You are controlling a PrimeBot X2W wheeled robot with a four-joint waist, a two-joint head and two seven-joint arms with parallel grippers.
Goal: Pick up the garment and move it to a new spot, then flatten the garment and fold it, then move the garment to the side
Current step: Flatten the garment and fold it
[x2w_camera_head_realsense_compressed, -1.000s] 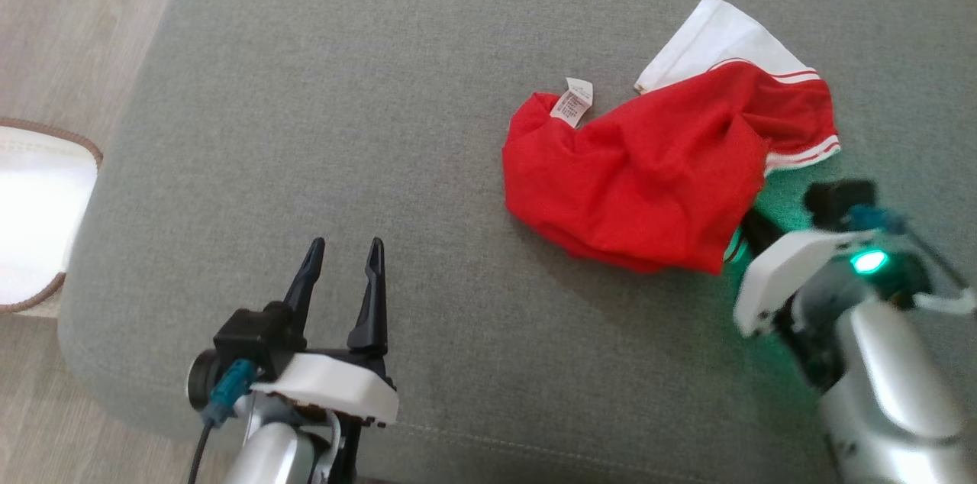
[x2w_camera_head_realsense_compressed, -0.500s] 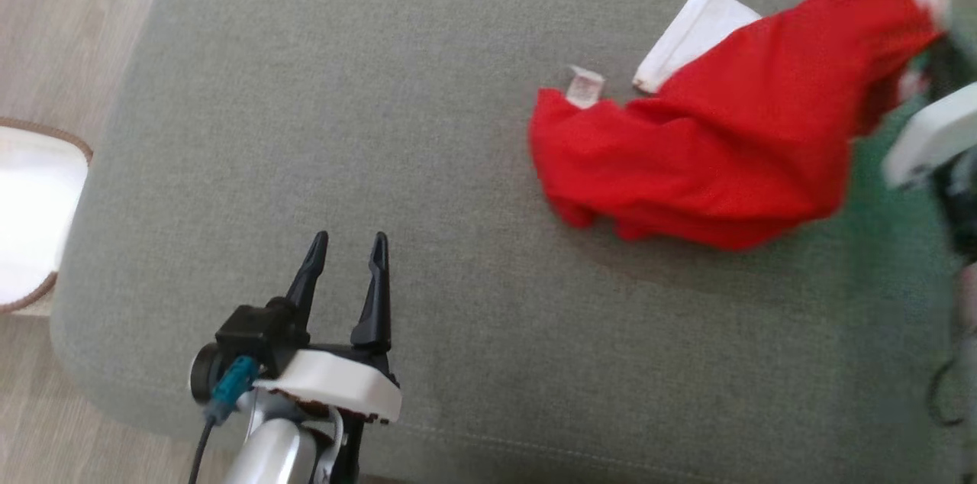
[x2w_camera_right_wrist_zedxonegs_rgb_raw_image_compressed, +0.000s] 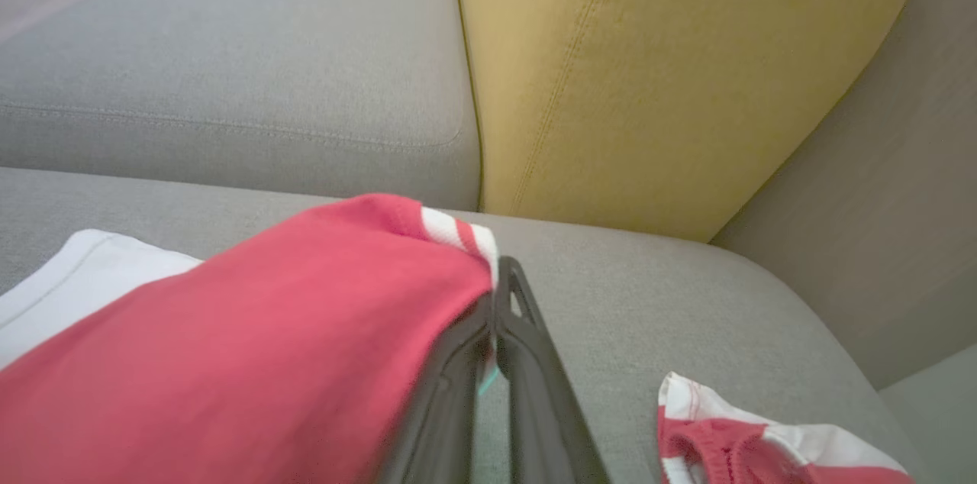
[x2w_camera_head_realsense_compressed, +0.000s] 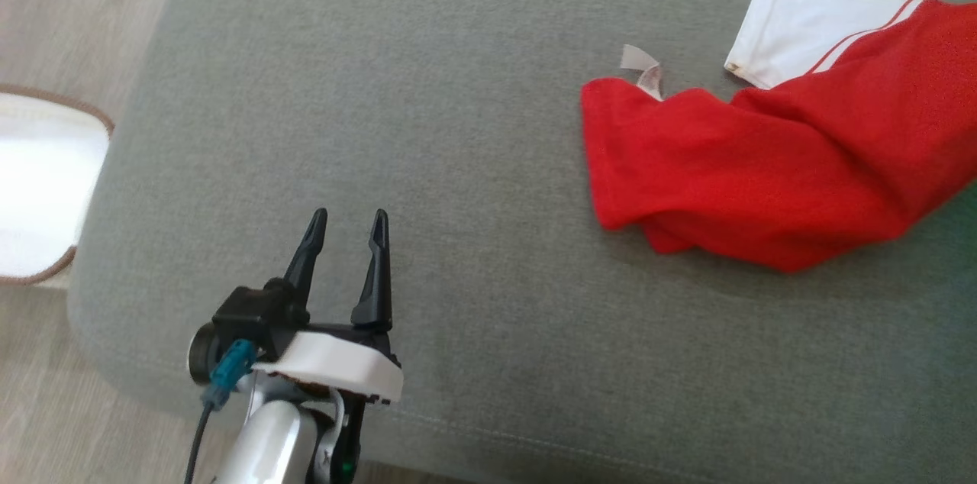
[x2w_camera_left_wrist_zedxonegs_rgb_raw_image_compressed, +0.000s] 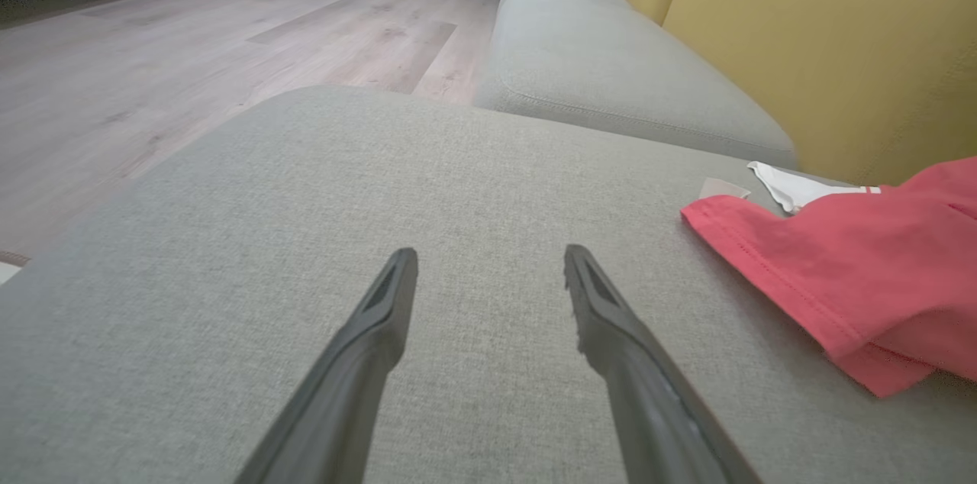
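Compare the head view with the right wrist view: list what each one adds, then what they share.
Head view adds: the open left claw above the grey seat cushion, a label beside the red garment, and a white rug on the wooden floor. Right wrist view adds: the right claw shut on the garment's striped edge, and the yellow backrest. Shared: the red garment with its white sleeve, draped on the grey seat cushion.

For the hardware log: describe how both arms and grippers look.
Left gripper: two long, tapered black fingers on a black block, white cover plate, teal connector with a black cable, silver forearm. Right gripper: slim dark fingers tapering to points.
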